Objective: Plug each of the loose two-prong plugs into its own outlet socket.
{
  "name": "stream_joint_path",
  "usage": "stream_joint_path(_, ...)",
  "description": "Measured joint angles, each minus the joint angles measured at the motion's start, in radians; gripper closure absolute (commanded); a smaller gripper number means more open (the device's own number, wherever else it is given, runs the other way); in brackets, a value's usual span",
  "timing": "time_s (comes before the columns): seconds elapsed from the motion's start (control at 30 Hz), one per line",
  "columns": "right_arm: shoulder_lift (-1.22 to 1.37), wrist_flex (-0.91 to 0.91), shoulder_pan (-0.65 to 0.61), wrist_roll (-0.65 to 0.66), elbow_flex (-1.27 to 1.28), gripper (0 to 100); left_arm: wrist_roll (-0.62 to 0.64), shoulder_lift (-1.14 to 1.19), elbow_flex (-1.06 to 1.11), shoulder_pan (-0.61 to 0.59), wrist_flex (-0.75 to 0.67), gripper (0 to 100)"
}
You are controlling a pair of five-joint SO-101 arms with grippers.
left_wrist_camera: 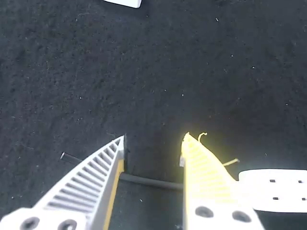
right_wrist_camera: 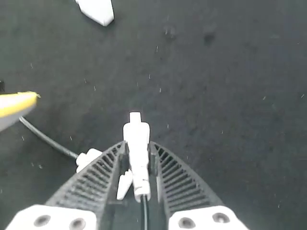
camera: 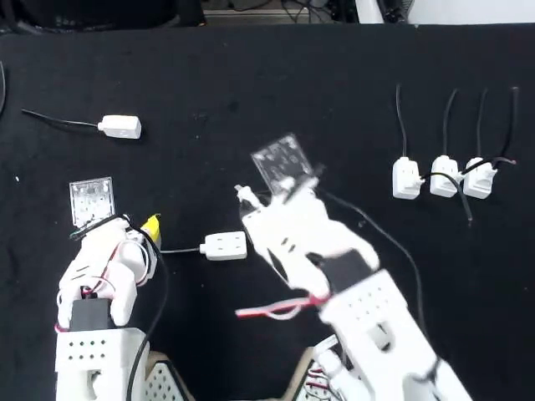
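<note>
Right gripper (right_wrist_camera: 138, 146): fingers closed on a white plug (right_wrist_camera: 135, 127). The plug's front end sticks out past the fingertips and its black lead runs back between the fingers. From the high view the held plug sits around the middle of the black worktop (camera: 251, 75), a little left of centre.

Outlet socket (camera: 224, 245): white, lying flat between the two arms, nearer the near edge than the held plug and apart from it. Its face slots show in the left wrist view. A thin black cable (camera: 180, 250) leaves it toward the left arm.

Left gripper (left_wrist_camera: 154, 143): fingers spread, one white, one yellow. They straddle the socket's cable, which crosses the gap between them on the worktop. Cannot tell whether either finger touches the cable. The socket lies just beside the yellow finger (left_wrist_camera: 201, 172).

A white cabled block (camera: 121, 126) lies toward the far left corner, its lead trailing to the left edge. Cannot tell whether it is a plug or a socket.

Three white cabled pieces (camera: 444, 175) stand in a row near the right edge, leads running toward the far edge.
</note>
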Motion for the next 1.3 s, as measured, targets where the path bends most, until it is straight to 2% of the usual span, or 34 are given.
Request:
stream_joint_path(0.13, 0.222, 0.066, 0.000, 0.011, -0.130, 98.6, 0.000, 0.000, 0.000, 0.000, 0.000, 81)
stream_joint_path(0.37, 0.535, 0.381, 0.000, -0.009, -0.463, 98.4, 0.000, 0.000, 0.000, -0.008, 0.000, 81)
stream_joint_path(0.67, 0.896, 0.672, 0.000, -0.041, -0.798, 98.6, 0.000, 0.000, 0.000, -0.008, 0.000, 81)
stream_joint_path(0.97, 1.129, 0.841, 0.000, -0.212, -1.057, 98.4, 0.000, 0.000, 0.000, -0.008, 0.000, 81)
stream_joint_path(1.1, 1.203, 0.916, 0.000, -0.238, -1.165, 98.6, 0.000, 0.000, 0.000, -0.008, 0.000, 81)
stream_joint_path(1.3, 1.278, 0.922, -0.038, -0.281, -1.215, 98.6, 0.000, 0.000, 0.000, -0.008, 0.000, 81)
